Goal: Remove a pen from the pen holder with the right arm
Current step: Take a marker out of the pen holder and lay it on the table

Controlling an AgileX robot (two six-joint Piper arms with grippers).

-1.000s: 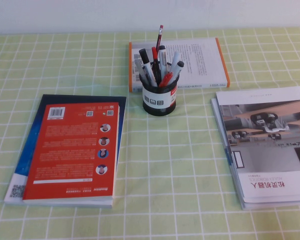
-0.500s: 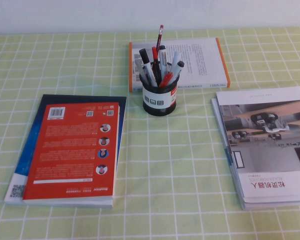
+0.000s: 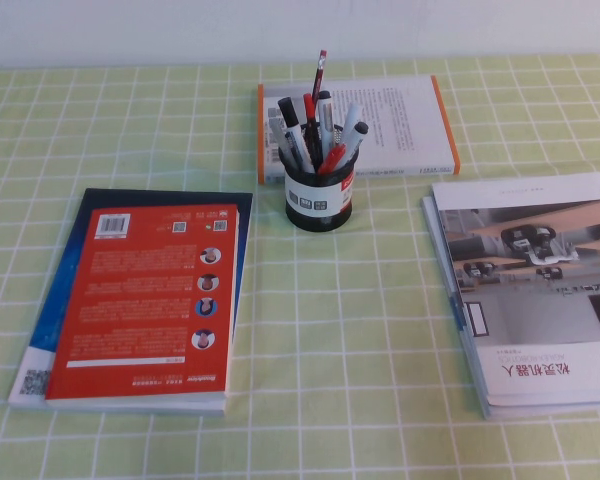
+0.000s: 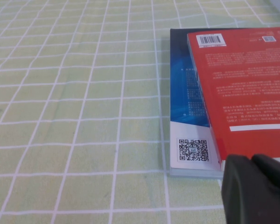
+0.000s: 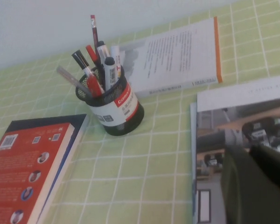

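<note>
Hanging over the magazine stack (image 3: 540, 300) w/ jaws pressed together & empty, right gripper (image 5: 252, 161) is well apart from the goal; left gripper (image 4: 252, 165), also closed, sits by the red book (image 3: 150, 300) corner. Pen holder (image 3: 319, 205) stands mid-table w/ all pens (image 3: 320, 110) inside, so nothing's done yet: reach, open, pinch & lift remain.

White grid lines cross the light green tablecloth (image 3: 130, 120). The round black mesh pen holder (image 3: 319, 212) carries a red-and-white label (image 3: 344, 184). The flat red paperback book (image 3: 145, 310) shows white print.
</note>
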